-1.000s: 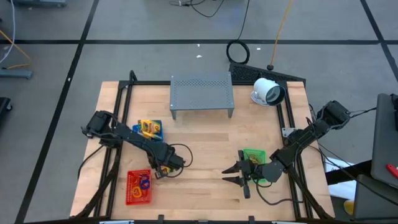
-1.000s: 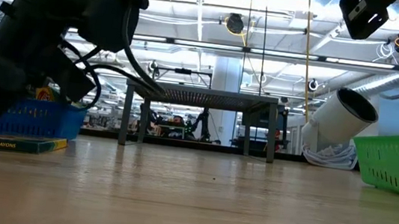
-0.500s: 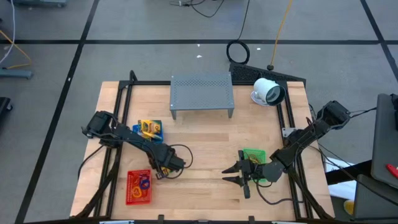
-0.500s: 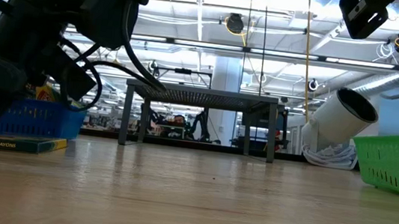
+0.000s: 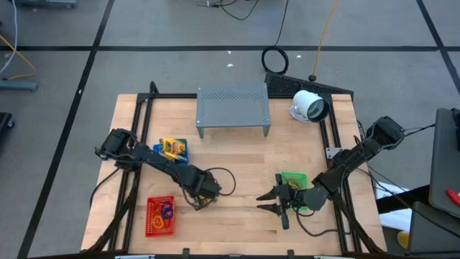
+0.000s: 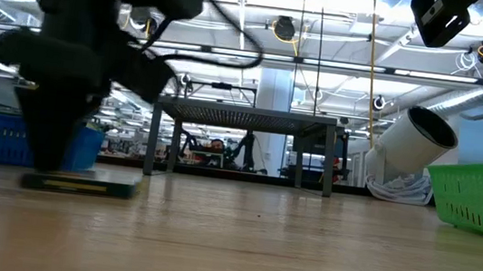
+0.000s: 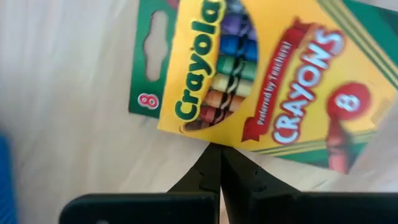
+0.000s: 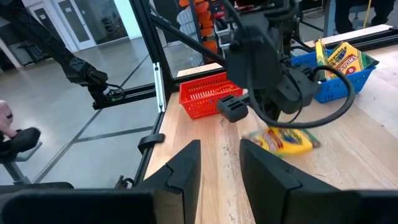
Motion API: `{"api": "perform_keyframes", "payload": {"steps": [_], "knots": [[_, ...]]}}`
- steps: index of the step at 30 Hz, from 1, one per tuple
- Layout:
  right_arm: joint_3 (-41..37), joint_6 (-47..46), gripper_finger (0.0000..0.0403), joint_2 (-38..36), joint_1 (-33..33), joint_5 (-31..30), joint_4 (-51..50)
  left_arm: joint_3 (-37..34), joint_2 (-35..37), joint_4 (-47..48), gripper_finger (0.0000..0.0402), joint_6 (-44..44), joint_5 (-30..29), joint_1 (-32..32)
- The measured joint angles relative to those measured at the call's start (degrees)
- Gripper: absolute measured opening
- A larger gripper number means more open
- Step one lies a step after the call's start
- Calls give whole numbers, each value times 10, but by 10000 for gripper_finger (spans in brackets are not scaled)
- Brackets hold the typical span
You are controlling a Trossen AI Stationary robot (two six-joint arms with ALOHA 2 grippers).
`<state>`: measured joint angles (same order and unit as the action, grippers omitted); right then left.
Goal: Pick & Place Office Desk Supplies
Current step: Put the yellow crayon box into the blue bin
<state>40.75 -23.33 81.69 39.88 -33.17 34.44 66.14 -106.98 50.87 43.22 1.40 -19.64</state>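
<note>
Pictured: left hand (image 5: 203, 200), fingers pressed tight together w/ nothing between them, tips down against the edge of a yellow crayon pack (image 7: 273, 87) lying flat on the counter (image 5: 244, 162) — nudging rather than gripping, by the look of it. In the high view the pack is hidden under the hand, at approx. 7 o'clock from counter centre; the low view shows it flat on the wood below the arm, and the right wrist view shows it just beside the left hand, apart from every basket.

Right hand (image 5: 272, 201) hovers at approx. 5 o'clock, fingers spread part-way, holding nothing, just beside the green basket (image 5: 295, 181), whose contents can't be made out.

Progress, as a judgement: partly done. Blue basket (image 5: 172, 150) at 9 o'clock already holds at least one crayon pack. Red basket (image 5: 159, 216), near the 7 o'clock corner, holds rubber-band loops (image 5: 165, 211) in purple and orange. Left to do: this pack is not yet in a basket and needs a proper grasp, since a flat box on bare wood gives closed fingers little to catch. Which basket it belongs in can't be told, though the blue one w/ its matching pack seems likely.

Grey perforated stand (image 5: 233, 108) at 12 o'clock and white camera-like device (image 5: 311, 106) at 2 o'clock sit well apart from the work.
</note>
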Motion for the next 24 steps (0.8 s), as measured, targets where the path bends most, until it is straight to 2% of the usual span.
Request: {"api": "perform_keyframes", "payload": {"steps": [5, 18, 24], "knots": [[0, 0, 100, 0, 0, 0, 0, 16, 0, -49, 9, -16, -7, 0], [0, 0, 100, 0, 0, 0, 0, 27, 1, -48, 4, -23, -39, 1], [0, 0, 100, 0, 0, 0, 0, 27, 1, -63, 13, -22, -56, 1]]}}
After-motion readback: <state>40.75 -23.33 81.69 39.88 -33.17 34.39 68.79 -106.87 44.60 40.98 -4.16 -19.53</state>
